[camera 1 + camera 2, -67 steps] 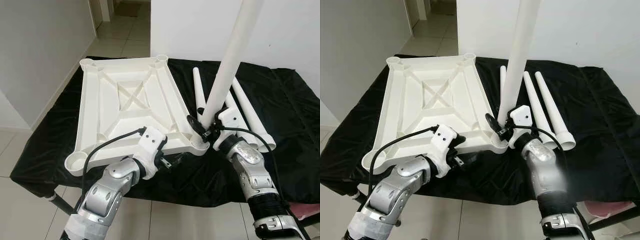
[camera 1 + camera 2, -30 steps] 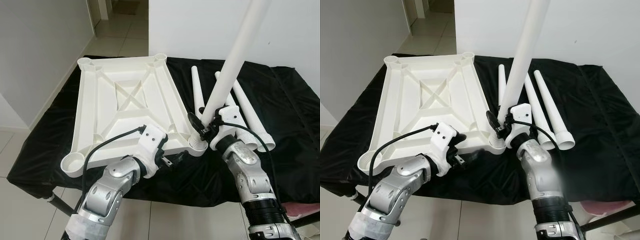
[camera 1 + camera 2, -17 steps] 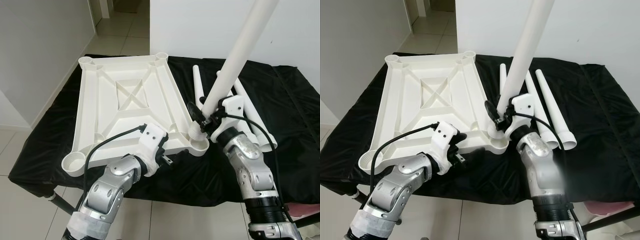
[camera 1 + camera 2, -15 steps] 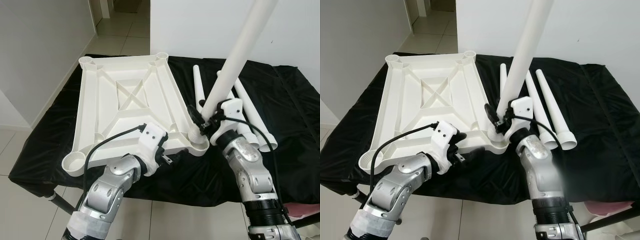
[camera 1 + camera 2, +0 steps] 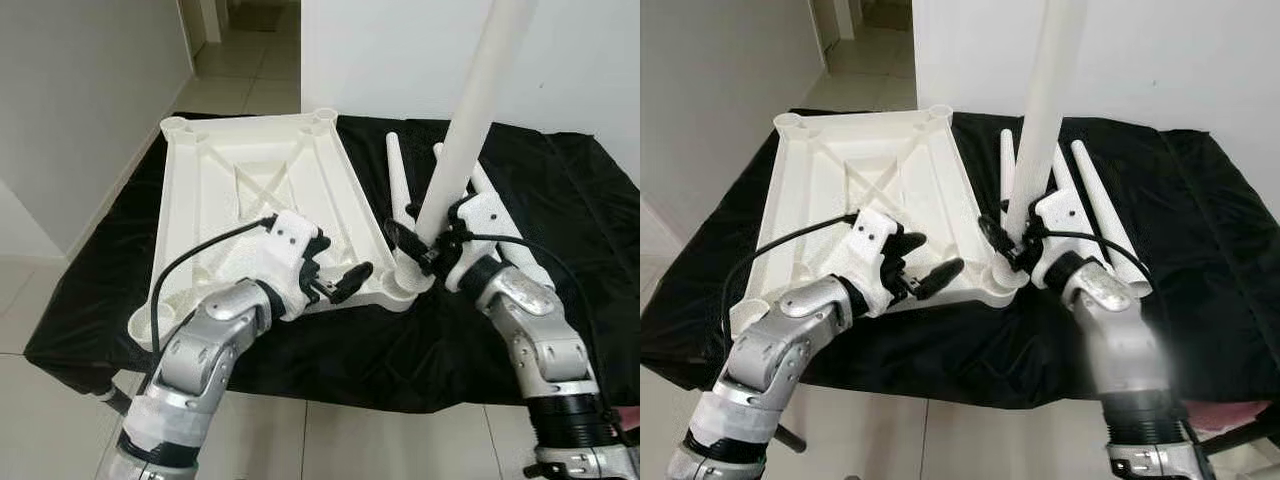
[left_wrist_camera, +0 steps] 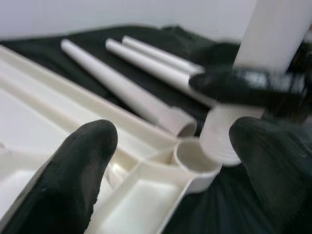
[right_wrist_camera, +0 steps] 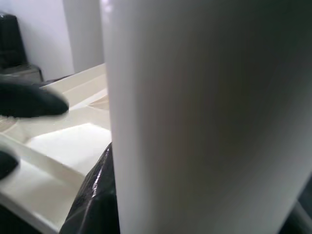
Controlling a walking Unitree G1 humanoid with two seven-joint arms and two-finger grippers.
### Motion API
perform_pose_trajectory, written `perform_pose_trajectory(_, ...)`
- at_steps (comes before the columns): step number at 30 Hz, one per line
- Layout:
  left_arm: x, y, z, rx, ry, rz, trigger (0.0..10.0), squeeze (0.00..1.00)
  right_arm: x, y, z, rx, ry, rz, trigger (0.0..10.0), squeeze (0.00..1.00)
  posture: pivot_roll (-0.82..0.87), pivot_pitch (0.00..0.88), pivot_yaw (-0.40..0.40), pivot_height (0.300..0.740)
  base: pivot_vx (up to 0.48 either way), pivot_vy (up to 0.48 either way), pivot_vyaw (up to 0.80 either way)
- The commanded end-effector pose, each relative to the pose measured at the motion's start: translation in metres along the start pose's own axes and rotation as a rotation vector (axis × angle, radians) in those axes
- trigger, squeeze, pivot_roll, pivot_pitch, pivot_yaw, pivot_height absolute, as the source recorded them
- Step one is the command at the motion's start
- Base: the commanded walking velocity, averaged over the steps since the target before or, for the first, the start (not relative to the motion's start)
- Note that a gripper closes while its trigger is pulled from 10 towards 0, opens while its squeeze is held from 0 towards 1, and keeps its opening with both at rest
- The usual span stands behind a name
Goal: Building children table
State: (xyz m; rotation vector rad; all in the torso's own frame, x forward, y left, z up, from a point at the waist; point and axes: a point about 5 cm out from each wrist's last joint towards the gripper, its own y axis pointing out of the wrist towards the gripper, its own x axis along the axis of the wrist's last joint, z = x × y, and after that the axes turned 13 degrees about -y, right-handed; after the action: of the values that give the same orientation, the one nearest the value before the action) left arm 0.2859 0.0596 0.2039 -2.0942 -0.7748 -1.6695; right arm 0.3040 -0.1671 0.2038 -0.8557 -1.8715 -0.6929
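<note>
Nearest us, our left hand (image 5: 338,283) hovers open over the tabletop's (image 5: 250,190) near edge. Just right, our right hand (image 5: 418,252) grips a leg (image 5: 470,120) — its long axis nearly upright, foot beside the corner socket (image 6: 194,160). Beyond, spare legs (image 5: 400,185) lie on the desk (image 5: 580,200).

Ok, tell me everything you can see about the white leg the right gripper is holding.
The leg is a plain white plastic-looking tube, wider at its lower end, standing nearly upright and running out of the top of the picture. The right gripper is shut on it low down. Its foot sits at the near right corner socket of the upside-down tabletop, apparently not yet inside.
</note>
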Motion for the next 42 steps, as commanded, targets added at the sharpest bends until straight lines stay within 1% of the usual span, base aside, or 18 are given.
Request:
perform_pose_trajectory(1,0.0,0.0,-0.005,-0.087,0.002,0.021,10.0,0.0,0.0,0.0,0.002,0.018,0.01,-0.001,10.0,0.0,-0.09,0.0,0.028,0.74,0.0,0.0,0.0)
perform_pose_trajectory(2,0.005,0.0,-0.006,-0.11,0.0,0.007,10.0,0.0,-0.002,-0.003,0.002,0.038,0.014,0.012,10.0,0.0,-0.09,0.0,0.028,0.74,0.0,0.0,0.0)
perform_pose_trajectory(3,0.016,-0.001,-0.011,-0.166,-0.004,-0.022,10.0,0.0,-0.005,-0.008,0.001,0.072,0.037,0.038,10.0,0.0,-0.08,0.0,0.024,0.74,0.0,0.0,0.0)
perform_pose_trajectory(4,0.016,-0.001,-0.011,-0.166,-0.004,-0.022,10.0,0.0,-0.005,-0.008,0.001,0.072,0.037,0.038,10.0,0.0,-0.08,0.0,0.024,0.74,0.0,0.0,0.0)
perform_pose_trajectory(6,0.031,-0.002,-0.02,-0.26,-0.023,-0.056,10.0,0.0,-0.012,-0.014,0.001,0.111,0.052,0.108,10.0,0.0,-0.09,0.0,0.021,0.74,0.0,0.0,0.0)
perform_pose_trajectory(7,0.036,-0.002,-0.023,-0.293,-0.037,-0.063,10.0,0.0,-0.014,-0.015,0.002,0.131,0.056,0.127,10.0,0.0,-0.09,0.0,0.021,0.74,0.0,0.0,0.0)
perform_pose_trajectory(8,0.036,-0.002,-0.023,-0.293,-0.037,-0.063,10.0,0.0,-0.014,-0.015,0.002,0.131,0.056,0.127,10.0,0.0,-0.09,0.0,0.021,0.74,0.0,0.0,0.0)
perform_pose_trajectory(11,0.046,-0.001,-0.035,-0.361,-0.059,-0.096,10.0,0.0,-0.016,-0.019,0.009,0.199,0.086,0.148,10.0,0.0,-0.08,0.0,0.02,0.74,0.0,0.0,0.0)
perform_pose_trajectory(14,0.051,-0.002,-0.043,-0.423,-0.074,-0.099,10.0,0.0,-0.015,-0.021,0.015,0.259,0.115,0.153,10.0,0.0,-0.08,0.0,0.023,0.74,0.0,0.0,0.0)
perform_pose_trajectory(23,0.052,-0.003,-0.052,-0.506,-0.094,-0.047,10.0,0.0,-0.01,-0.02,0.024,0.348,0.138,0.139,10.0,0.0,-0.07,0.0,0.028,0.74,0.0,0.0,0.0)
perform_pose_trajectory(26,0.052,-0.002,-0.053,-0.514,-0.096,-0.025,10.0,0.0,-0.008,-0.019,0.027,0.365,0.137,0.133,10.0,0.0,-0.07,0.0,0.032,0.74,0.0,0.0,0.0)
perform_pose_trajectory(27,0.049,-0.001,-0.053,-0.507,-0.096,0.01,10.0,0.0,-0.006,-0.017,0.032,0.403,0.131,0.122,10.0,0.0,-0.07,0.0,0.036,0.74,0.0,0.0,0.0)
perform_pose_trajectory(30,0.049,0.0,-0.053,-0.504,-0.097,0.017,10.0,0.0,-0.005,-0.016,0.033,0.412,0.132,0.121,10.0,0.0,-0.07,0.0,0.036,0.74,0.0,0.0,0.0)
perform_pose_trajectory(32,0.05,0.005,-0.047,-0.455,-0.12,0.048,10.0,0.0,-0.002,-0.012,0.036,0.438,0.119,0.102,10.0,0.0,-0.06,0.0,0.045,0.74,0.0,0.0,0.0)
perform_pose_trajectory(34,0.05,0.005,-0.047,-0.455,-0.12,0.048,10.0,0.0,-0.002,-0.012,0.036,0.438,0.119,0.102,10.0,0.0,-0.06,0.0,0.045,0.74,0.0,0.0,0.0)
perform_pose_trajectory(36,0.053,0.009,-0.041,-0.417,-0.143,0.062,10.0,0.0,0.001,-0.008,0.038,0.462,0.114,0.086,10.0,0.0,-0.06,0.0,0.045,0.74,0.0,0.0,0.0)
perform_pose_trajectory(39,0.055,0.011,-0.038,-0.398,-0.155,0.069,10.0,0.0,0.002,-0.006,0.04,0.475,0.111,0.081,10.0,0.0,-0.06,0.0,0.047,0.74,0.0,0.0,0.0)
perform_pose_trajectory(42,0.061,0.017,-0.033,-0.367,-0.192,0.067,10.0,0.0,0.005,-0.002,0.046,0.518,0.107,0.064,10.0,0.0,-0.06,0.0,0.052,0.74,0.0,0.0,0.0)
